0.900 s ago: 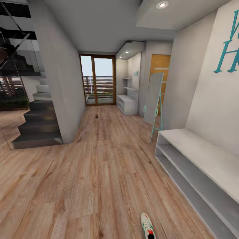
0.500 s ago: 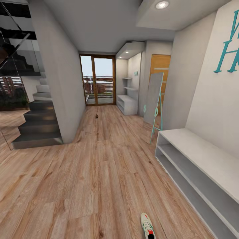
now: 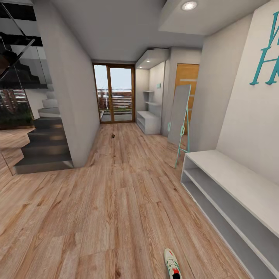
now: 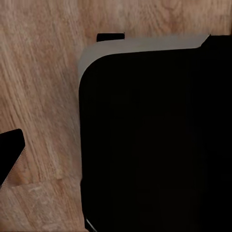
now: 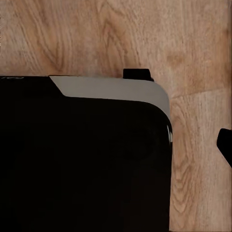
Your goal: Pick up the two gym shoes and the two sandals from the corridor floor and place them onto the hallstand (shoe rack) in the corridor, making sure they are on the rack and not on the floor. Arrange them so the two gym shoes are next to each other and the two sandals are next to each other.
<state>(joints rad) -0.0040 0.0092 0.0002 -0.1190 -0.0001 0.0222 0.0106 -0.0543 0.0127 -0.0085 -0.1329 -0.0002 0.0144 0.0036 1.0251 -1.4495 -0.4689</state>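
Observation:
One gym shoe [image 3: 172,264], white with green stripes and a red-orange tag, lies on the corridor floor [image 3: 116,201] at the near edge of the head view. Far down the corridor a small dark object [image 3: 112,135] sits on the planks, too small to identify. The pale grey hallstand [image 3: 149,121], with its stepped wall shelves above, stands at the far right by the glass door. The other shoe and the sandals are out of view. Both wrist views look down at floor planks and a black robot body; a dark wedge [image 4: 9,157] [image 5: 225,147] at each picture's edge may be a fingertip.
A plain long white bench [image 3: 232,193] with open shelves runs along the right wall. A leaning mirror with a teal frame [image 3: 179,120] stands beyond it. Dark stairs [image 3: 44,147] and a wall corner [image 3: 77,116] are on the left.

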